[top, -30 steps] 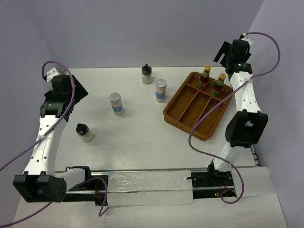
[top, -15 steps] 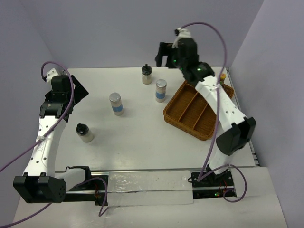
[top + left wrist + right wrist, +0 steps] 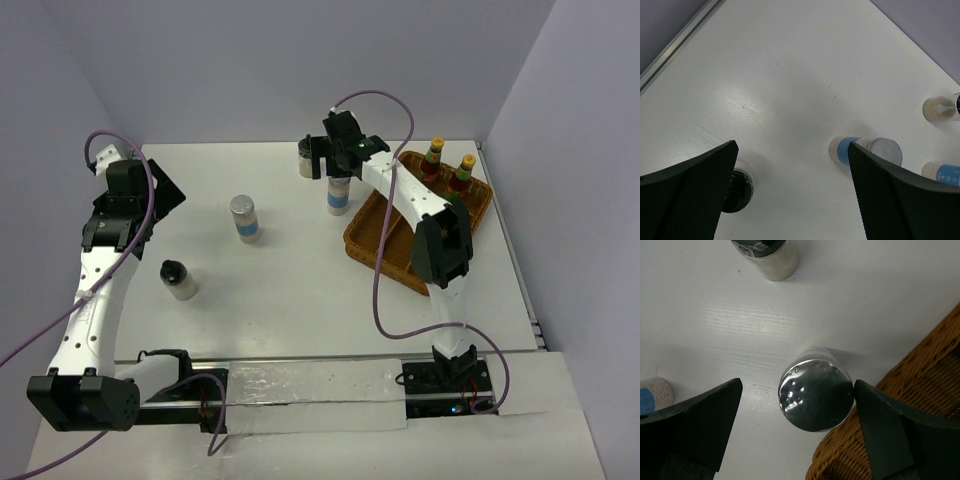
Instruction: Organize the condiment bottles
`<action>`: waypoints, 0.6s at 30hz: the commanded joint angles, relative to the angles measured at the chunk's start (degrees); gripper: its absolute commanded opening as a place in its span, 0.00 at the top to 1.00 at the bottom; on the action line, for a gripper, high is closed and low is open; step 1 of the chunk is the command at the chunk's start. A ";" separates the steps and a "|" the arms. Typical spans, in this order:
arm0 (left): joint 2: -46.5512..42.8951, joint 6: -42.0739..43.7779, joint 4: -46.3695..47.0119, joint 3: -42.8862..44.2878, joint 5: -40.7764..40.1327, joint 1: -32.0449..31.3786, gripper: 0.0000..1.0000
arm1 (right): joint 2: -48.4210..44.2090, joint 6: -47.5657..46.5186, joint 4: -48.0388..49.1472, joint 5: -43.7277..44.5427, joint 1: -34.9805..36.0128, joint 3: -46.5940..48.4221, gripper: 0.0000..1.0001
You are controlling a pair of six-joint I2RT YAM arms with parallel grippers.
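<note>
My right gripper (image 3: 340,172) is open and hangs over a silver-lidded white bottle with a blue band (image 3: 339,196) just left of the basket. In the right wrist view its lid (image 3: 815,395) sits between my spread fingers, close to the right finger (image 3: 900,440). A second silver-lidded bottle (image 3: 244,217) stands mid-table. One black-capped pale bottle (image 3: 306,160) stands behind the right gripper, another (image 3: 178,279) at the left. Two yellow-capped dark bottles (image 3: 433,160) (image 3: 462,172) stand in the basket's far end. My left gripper (image 3: 795,200) is open and empty, above the table behind the black-capped bottle (image 3: 737,187) at the left.
The wicker basket (image 3: 400,250) with long compartments lies at the right, and its rim (image 3: 920,390) is right beside the bottle under my right gripper. Walls close off the back and the right side of the table.
My right arm has swung from the back right, above the basket, leftward and down over the silver-lidded bottle beside the basket. The left arm and the bottles have not moved.
</note>
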 commanded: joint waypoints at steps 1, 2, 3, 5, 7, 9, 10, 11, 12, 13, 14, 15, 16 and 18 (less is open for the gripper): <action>0.45 -0.28 1.39 0.92 0.40 0.44 0.00 | 0.89 0.05 -0.52 1.52 0.23 2.74 0.00; 0.57 -0.28 1.51 0.89 0.42 0.44 0.00 | 1.04 0.05 -0.31 1.63 0.21 2.21 0.00; 0.61 -0.26 1.55 0.89 0.51 0.44 0.00 | 1.04 0.05 0.03 1.69 0.14 2.01 0.00; 0.95 -0.21 1.69 0.89 0.62 0.44 0.01 | 0.96 0.05 0.83 1.79 0.16 0.70 0.00; 1.11 -0.30 1.78 0.87 0.77 0.44 0.01 | 0.96 0.05 1.06 1.72 0.23 0.07 0.01; 1.12 -0.39 1.93 0.73 0.91 0.44 0.01 | 0.96 0.05 1.34 1.72 0.23 -0.47 0.02; 1.06 -0.37 1.99 0.63 0.93 0.44 0.00 | 0.96 0.05 1.39 1.85 0.23 -0.70 0.02; 0.98 -0.37 2.04 0.47 0.93 0.44 0.00 | 0.96 0.05 1.43 2.01 0.20 -0.85 0.02; 0.89 -0.37 2.04 0.33 0.90 0.44 0.00 | 0.99 0.05 1.48 2.17 0.17 -1.00 0.02; 0.83 -0.34 2.04 0.24 0.78 0.44 0.01 | 1.04 0.05 1.45 2.46 0.23 -1.15 0.02; 0.79 -0.26 1.99 0.13 0.65 0.44 0.00 | 1.07 0.05 1.42 2.83 0.25 -1.39 0.02; 0.66 -0.19 1.86 0.01 0.57 0.44 0.00 | 1.14 0.05 1.48 3.24 0.30 -1.59 0.01; 0.65 -0.19 1.85 0.00 0.49 0.44 0.01 | 1.23 0.05 1.47 3.56 0.14 -1.66 0.01; 0.57 -0.11 1.69 -0.08 0.34 0.44 0.01 | 1.53 0.05 1.38 3.71 0.14 -1.42 0.01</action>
